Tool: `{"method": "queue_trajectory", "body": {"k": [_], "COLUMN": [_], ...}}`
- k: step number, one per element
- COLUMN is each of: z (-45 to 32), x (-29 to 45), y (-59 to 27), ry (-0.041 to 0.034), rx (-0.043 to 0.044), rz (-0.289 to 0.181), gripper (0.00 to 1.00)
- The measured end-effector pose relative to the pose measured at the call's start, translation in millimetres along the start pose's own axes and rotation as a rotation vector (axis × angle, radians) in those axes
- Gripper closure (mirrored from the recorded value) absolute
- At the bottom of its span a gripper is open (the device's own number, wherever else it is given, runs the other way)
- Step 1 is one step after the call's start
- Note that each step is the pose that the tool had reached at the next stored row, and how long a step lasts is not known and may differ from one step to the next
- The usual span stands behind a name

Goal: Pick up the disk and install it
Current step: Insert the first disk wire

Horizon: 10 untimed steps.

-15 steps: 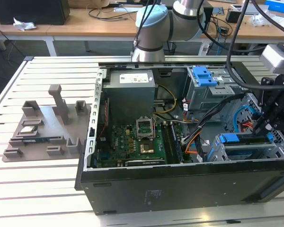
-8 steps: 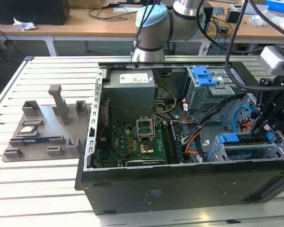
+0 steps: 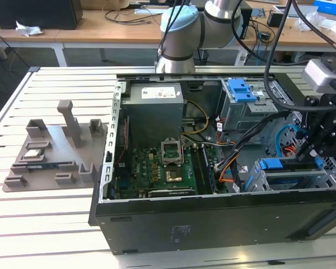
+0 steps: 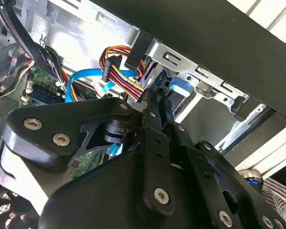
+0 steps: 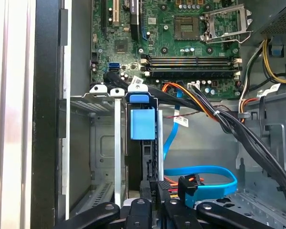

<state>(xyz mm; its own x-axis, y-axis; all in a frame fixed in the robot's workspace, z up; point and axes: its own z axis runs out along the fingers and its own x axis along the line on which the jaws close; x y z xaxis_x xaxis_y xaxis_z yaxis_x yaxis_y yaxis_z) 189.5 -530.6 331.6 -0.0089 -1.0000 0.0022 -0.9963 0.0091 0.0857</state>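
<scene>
End effector [image 5: 155, 202]: low inside the open computer case [image 3: 213, 224], at the exterior view's right; its black fingers [image 4: 157, 112] are drawn together at the near end of the drive cage.
Disk [image 5: 143, 125]: standing on edge in a slot of the metal drive cage [image 5: 105, 143], its blue rail tab facing up, just beyond the fingertips; whether they touch it I cannot tell.
Cables: a blue ribbon cable [image 5: 205, 174] loops beside the cage.
Motherboard [image 3: 157, 174]: flat in the case.
Bench [image 3: 45, 224]: white, slatted, carrying the case.
</scene>
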Motion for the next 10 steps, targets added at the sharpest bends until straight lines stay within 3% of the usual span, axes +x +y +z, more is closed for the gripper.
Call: {"method": "queue_trajectory", "body": {"k": [3,4,5,10], "z": [0.9,0.9,0.2,-16.2], "x": [-0.1,0.0,0.0,0.1], "y": [0.0,0.0,0.1,1.5], "ry": [-0.0023,-0.0017,-0.0007,0.0007], "rx": [-0.0003,-0.0003,-0.0002,-0.0001], "rz": [0.000,0.000,0.000,0.000], "gripper": [0.83,0.76,0.76,0.76]}}
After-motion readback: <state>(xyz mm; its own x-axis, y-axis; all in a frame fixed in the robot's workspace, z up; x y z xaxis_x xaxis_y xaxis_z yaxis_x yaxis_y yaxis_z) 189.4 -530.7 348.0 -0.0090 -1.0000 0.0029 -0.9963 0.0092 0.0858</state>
